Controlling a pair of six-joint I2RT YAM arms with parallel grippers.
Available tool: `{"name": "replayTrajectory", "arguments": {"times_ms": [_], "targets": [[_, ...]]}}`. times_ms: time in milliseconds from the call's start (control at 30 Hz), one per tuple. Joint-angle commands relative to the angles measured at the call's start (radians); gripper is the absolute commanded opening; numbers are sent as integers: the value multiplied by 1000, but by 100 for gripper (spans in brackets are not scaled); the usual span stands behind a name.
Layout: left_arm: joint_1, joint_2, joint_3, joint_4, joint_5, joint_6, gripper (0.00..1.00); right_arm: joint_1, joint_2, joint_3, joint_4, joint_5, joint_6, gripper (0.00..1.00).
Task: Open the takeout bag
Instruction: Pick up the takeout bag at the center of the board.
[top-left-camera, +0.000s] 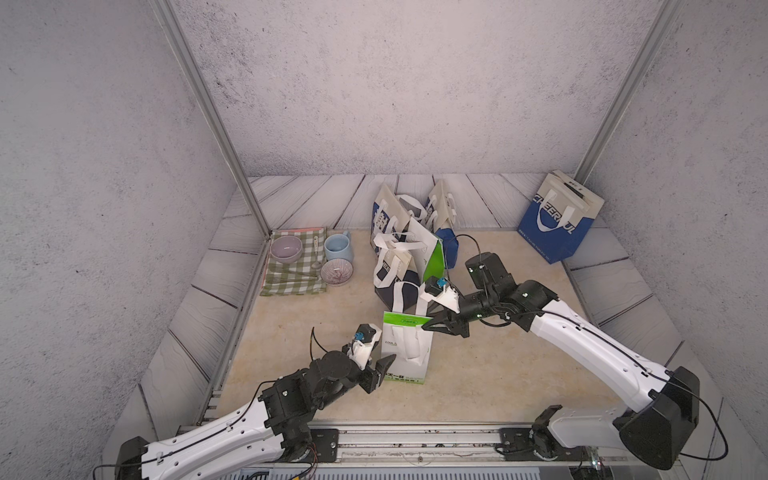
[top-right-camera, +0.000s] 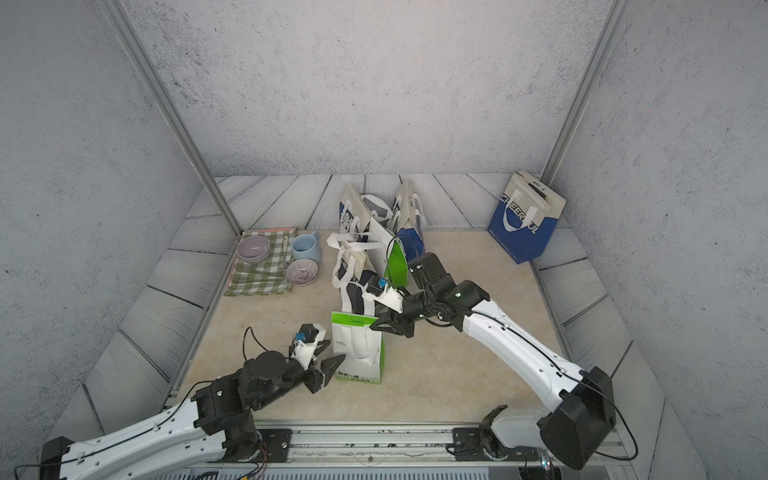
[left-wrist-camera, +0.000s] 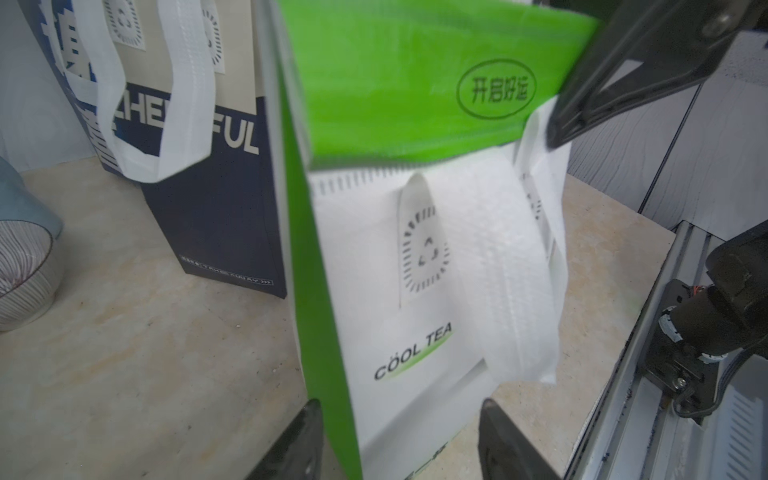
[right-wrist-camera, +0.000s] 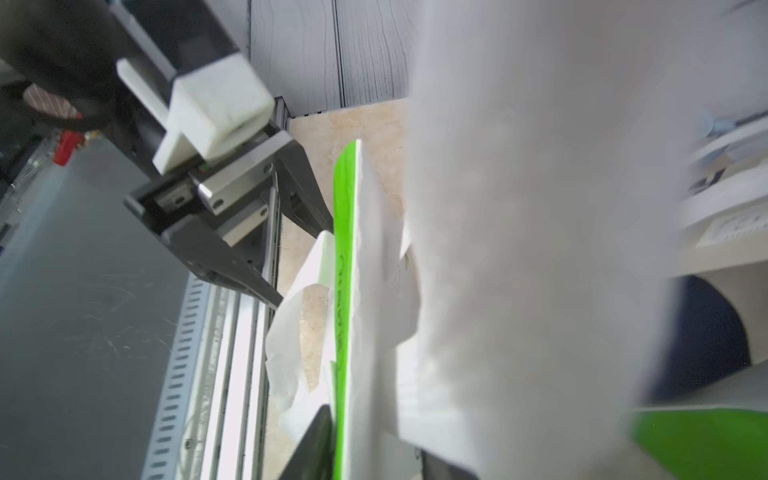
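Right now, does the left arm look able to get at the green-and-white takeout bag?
Probably yes: the left claw is open, with a lower corner of the takeout bag between its fingers, and nothing else appears to stand in the way.

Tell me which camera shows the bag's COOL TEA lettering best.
Left wrist view: the lettering reads clearly on the bag. Both top views show it tiny, unreadable; right wrist sees only the bag's edge.
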Motion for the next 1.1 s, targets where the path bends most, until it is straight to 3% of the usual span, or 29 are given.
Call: {"name": "replayTrajectory", "arguments": {"times_ms": [0,100,333,533,700,800,900,1000,1067], "targets": [[6,16,-30,119,1,49,61,-6,-43,-18,12,-9,-1,47],[6,32,-41,155,0,63,61,-5,-55,-32,22,-19,7,47],[5,86,-99,329,167,74,51,-14,-51,-2,58,40,34,47],[5,144,-91,358,294,60,43,-40,-50,15,106,93,97,47],[5,145,-117,394,303,28,36,-49,-109,-5,165,98,205,55],[6,127,-136,424,292,13,35,-48,-176,-58,226,148,356,63],[5,119,-146,443,280,3,25,-49,-256,-113,264,232,545,65],[5,126,-158,490,271,-10,19,-46,-350,-173,337,237,781,65],[4,135,-162,525,272,-13,14,-47,-415,-235,418,249,1005,65]]}}
